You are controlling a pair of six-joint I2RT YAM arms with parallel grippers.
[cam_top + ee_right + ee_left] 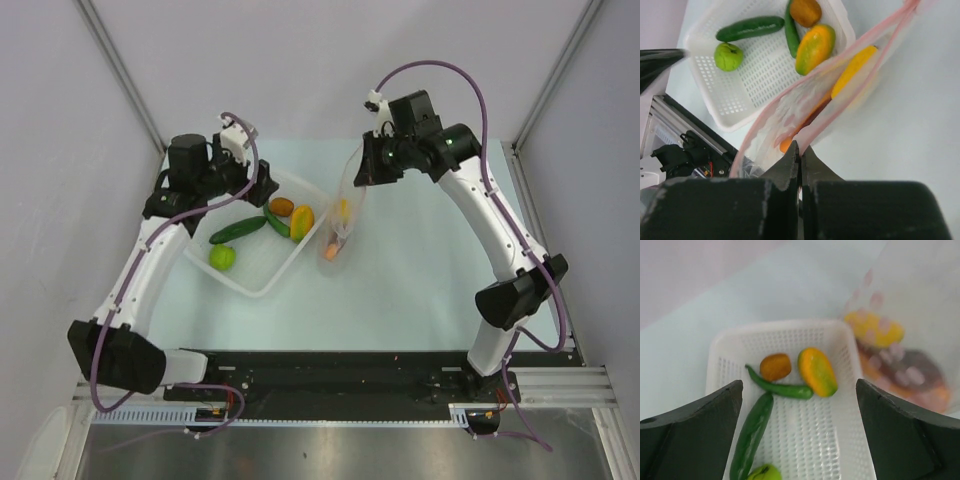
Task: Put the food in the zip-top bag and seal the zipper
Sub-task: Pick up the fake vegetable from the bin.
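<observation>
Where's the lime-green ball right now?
In the top view, the lime-green ball lies left of centre, in the near end of the white tray, just nearer the arm bases than the cucumber.

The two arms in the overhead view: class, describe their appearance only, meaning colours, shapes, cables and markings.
The left arm and right arm both have curved white link shells with black joint housings. A purple cable loops along each. Small green lights show on the right wrist. The left gripper has dark, matte, wedge-shaped fingers.
</observation>
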